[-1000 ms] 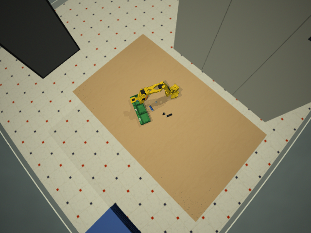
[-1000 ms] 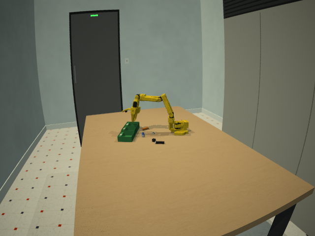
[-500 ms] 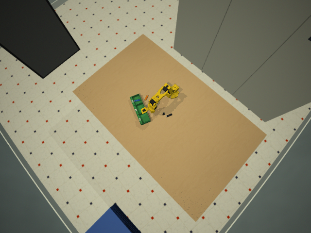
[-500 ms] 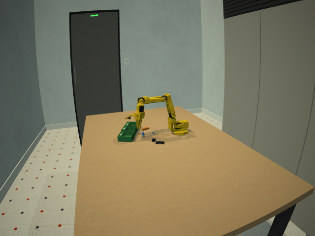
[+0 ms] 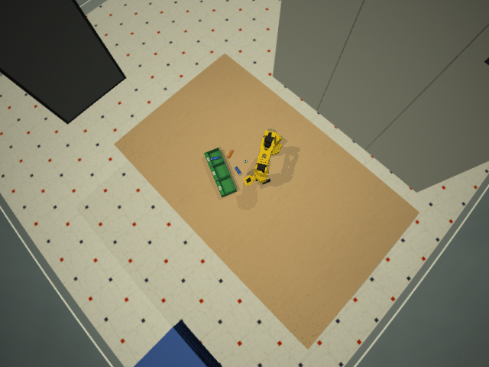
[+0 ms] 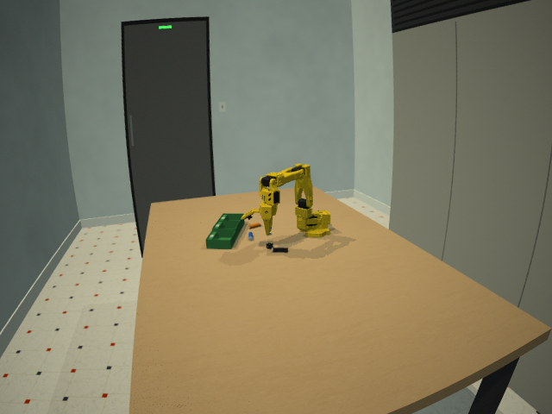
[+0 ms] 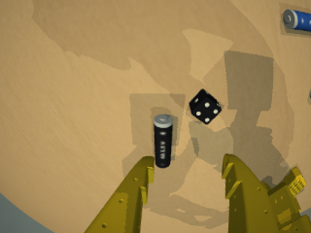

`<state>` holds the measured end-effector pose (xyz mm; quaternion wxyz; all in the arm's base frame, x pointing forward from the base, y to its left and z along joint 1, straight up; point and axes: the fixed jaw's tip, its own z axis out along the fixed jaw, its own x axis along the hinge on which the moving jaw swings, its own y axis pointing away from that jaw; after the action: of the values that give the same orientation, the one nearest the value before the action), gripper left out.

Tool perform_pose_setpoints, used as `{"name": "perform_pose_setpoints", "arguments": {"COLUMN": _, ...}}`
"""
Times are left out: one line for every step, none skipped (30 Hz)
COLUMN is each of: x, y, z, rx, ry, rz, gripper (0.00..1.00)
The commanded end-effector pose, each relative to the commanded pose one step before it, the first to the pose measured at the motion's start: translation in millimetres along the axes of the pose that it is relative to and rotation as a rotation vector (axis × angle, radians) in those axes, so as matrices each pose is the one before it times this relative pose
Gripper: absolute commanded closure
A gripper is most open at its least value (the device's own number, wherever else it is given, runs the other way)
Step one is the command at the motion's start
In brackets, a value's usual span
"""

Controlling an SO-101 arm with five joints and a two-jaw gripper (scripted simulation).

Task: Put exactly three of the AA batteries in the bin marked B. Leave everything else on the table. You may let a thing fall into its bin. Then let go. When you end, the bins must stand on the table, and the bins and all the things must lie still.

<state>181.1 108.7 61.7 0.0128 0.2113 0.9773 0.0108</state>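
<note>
A green three-compartment bin tray (image 5: 224,179) (image 6: 218,243) stands on the tan table (image 5: 308,237) (image 6: 311,321), a blue battery (image 5: 215,158) lying in its far end compartment. Just right of the tray lie an orange cylinder (image 5: 230,154) (image 6: 254,225) and a second blue battery (image 5: 238,170) (image 6: 250,235) (image 7: 298,20). Next, the yellow arm's gripper (image 6: 258,226) (image 7: 189,160) hangs above the table, jaws partly open, gripping nothing. Near it rest a black die (image 6: 269,245) (image 7: 205,107) and, rightmost, a black battery (image 5: 266,181) (image 6: 280,249) (image 7: 163,141).

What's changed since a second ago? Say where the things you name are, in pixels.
The pincer (image 5: 251,180) (image 6: 255,226) (image 7: 189,157) swung off the green bins (image 5: 227,186) (image 6: 218,243) toward the black battery (image 5: 266,181) (image 6: 280,249) (image 7: 163,143) and came lower. It holds nothing; whether it let anything go is unclear. The bins and black battery stayed put.
</note>
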Motion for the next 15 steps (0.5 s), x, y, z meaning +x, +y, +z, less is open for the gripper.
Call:
{"name": "perform_pose_setpoints", "arguments": {"x": 10.73, "y": 9.27, "z": -8.546, "rx": -0.0509, "ry": -0.02771, "rz": 0.00038, "gripper": 0.79}}
{"name": "perform_pose_setpoints", "arguments": {"x": 3.74, "y": 0.75, "z": 0.26, "rx": 0.00223, "ry": 0.00317, "rz": -0.00253, "gripper": 0.79}}
{"name": "perform_pose_setpoints", "arguments": {"x": 3.29, "y": 0.6, "z": 0.237, "rx": 0.00201, "ry": 0.00272, "rz": -0.00222, "gripper": 0.79}}
{"name": "perform_pose_setpoints", "arguments": {"x": 2.86, "y": 0.48, "z": 0.212, "rx": 0.00183, "ry": 0.00234, "rz": -0.00195, "gripper": 0.79}}
{"name": "perform_pose_setpoints", "arguments": {"x": 2.43, "y": 0.39, "z": 0.185, "rx": 0.00158, "ry": 0.00193, "rz": -0.00167, "gripper": 0.79}}
{"name": "perform_pose_setpoints", "arguments": {"x": 2.02, "y": 0.29, "z": 0.155, "rx": 0.00133, "ry": 0.00157, "rz": -0.00136, "gripper": 0.79}}
{"name": "perform_pose_setpoints", "arguments": {"x": 1.63, "y": 0.22, "z": 0.124, "rx": 0.00108, "ry": 0.00128, "rz": -0.00115, "gripper": 0.79}}
{"name": "perform_pose_setpoints", "arguments": {"x": 1.28, "y": 0.17, "z": 0.105, "rx": 0.00087, "ry": 0.00096, "rz": -0.00087, "gripper": 0.79}}
{"name": "perform_pose_setpoints", "arguments": {"x": 0.94, "y": 0.12, "z": 0.072, "rx": 0.00065, "ry": 0.00071, "rz": -0.00065, "gripper": 0.79}}
{"name": "perform_pose_setpoints", "arguments": {"x": 0.66, "y": 0.08, "z": 0.056, "rx": 0.00047, "ry": 0.00051, "rz": -0.00043, "gripper": 0.79}}
{"name": "perform_pose_setpoints", "arguments": {"x": 0.41, "y": 0.05, "z": 0.033, "rx": 0.00028, "ry": 0.00029, "rz": -0.00028, "gripper": 0.79}}
{"name": "perform_pose_setpoints", "arguments": {"x": 0.22, "y": 0.03, "z": 0.017, "rx": 0.00016, "ry": 0.00016, "rz": -0.00016, "gripper": 0.79}}
{"name": "perform_pose_setpoints", "arguments": {"x": 0.08, "y": 0.01, "z": 0.006, "rx": 0.00006, "ry": 0.00006, "rz": -0.00006, "gripper": 0.79}}
{"name": "perform_pose_setpoints", "arguments": {"x": 0.01, "y": 0.0, "z": 0.0, "rx": 0.0, "ry": 0.0, "rz": 0.0, "gripper": 0.79}}
{"name": "perform_pose_setpoints", "arguments": {"x": 0.0, "y": 0.0, "z": 0.0, "rx": 0.0, "ry": 0.0, "rz": 0.0, "gripper": 0.79}}
